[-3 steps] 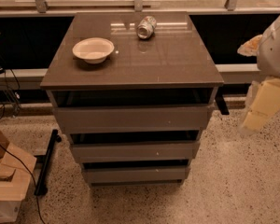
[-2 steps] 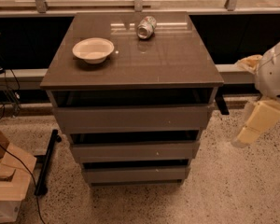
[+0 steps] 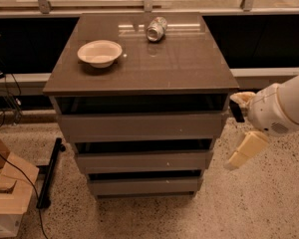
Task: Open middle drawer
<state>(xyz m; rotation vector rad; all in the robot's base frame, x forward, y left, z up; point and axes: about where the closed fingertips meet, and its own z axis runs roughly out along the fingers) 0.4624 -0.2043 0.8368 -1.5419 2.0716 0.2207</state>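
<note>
Gripper: the gripper (image 3: 235, 132) hangs in the air off the cabinet's (image 3: 217, 133) right side, on a white arm (image 3: 284, 108) that comes in from the right edge.
Grip: released; the two cream fingers (image 3: 245, 151) stand spread, one high and one low, with nothing between them.
Upper finger: just beside the right front corner of the top (image 3: 139, 76); whether it touches cannot be told.
Lower finger: points down and left, over the floor (image 3: 254, 208), apart from the cabinet.
Middle drawer: the middle drawer (image 3: 142, 161) lies to the left of the gripper, its front about level with the lower finger and a little below it, not touched.
Drawer state: a dark strip shows above its flat grey-brown front; how far out it stands cannot be told.
Top drawer: the top drawer (image 3: 139, 126) is left of the gripper, its right end nearest the upper finger.
Bottom drawer: the bottom drawer (image 3: 144, 185) is below and left of the gripper.
Bowl: a pale bowl (image 3: 99, 53) sits upright on the top, far left of the gripper and above it.
Can: a can (image 3: 156, 29) lies on its side on the top, beyond the bowl and to its right, well apart from the gripper.
Box: a cardboard box (image 3: 10, 193) rests on the floor at the far left.
</note>
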